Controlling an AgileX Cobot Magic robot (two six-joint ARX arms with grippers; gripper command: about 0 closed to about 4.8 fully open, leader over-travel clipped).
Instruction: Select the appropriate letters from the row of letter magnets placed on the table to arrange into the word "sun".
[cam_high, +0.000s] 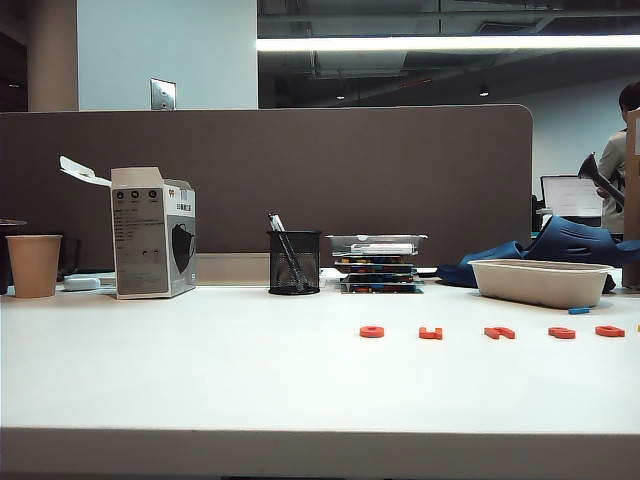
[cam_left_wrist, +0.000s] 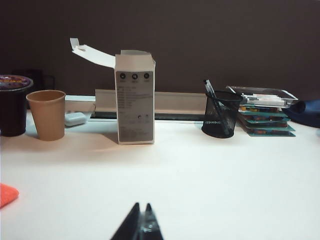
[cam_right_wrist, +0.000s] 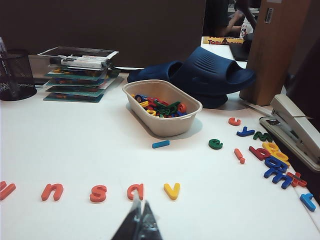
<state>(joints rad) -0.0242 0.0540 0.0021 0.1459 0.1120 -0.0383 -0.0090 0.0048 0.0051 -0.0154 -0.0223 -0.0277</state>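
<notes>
Five orange-red letter magnets form a row (cam_high: 499, 332) on the right half of the white table (cam_high: 200, 380). In the right wrist view I read an n (cam_right_wrist: 52, 191), an s (cam_right_wrist: 98, 193) and an a-like letter (cam_right_wrist: 135, 191), and one more orange-red letter (cam_right_wrist: 6, 189) is cut off at the picture's edge. A yellow v (cam_right_wrist: 171, 190) continues the line. My right gripper (cam_right_wrist: 139, 204) hangs shut and empty just short of the a-like letter. My left gripper (cam_left_wrist: 141, 206) is shut and empty over bare table. Neither gripper shows in the exterior view.
A beige tray (cam_right_wrist: 162, 125) of mixed letters, a blue stick (cam_right_wrist: 160, 144), blue slippers (cam_right_wrist: 210, 75), a stapler (cam_right_wrist: 295, 125) and loose letters (cam_right_wrist: 272, 155) lie beyond the row. A mesh pen holder (cam_high: 294, 262), stacked cases (cam_high: 377, 262), a white box (cam_high: 153, 232) and a paper cup (cam_high: 34, 265) line the back.
</notes>
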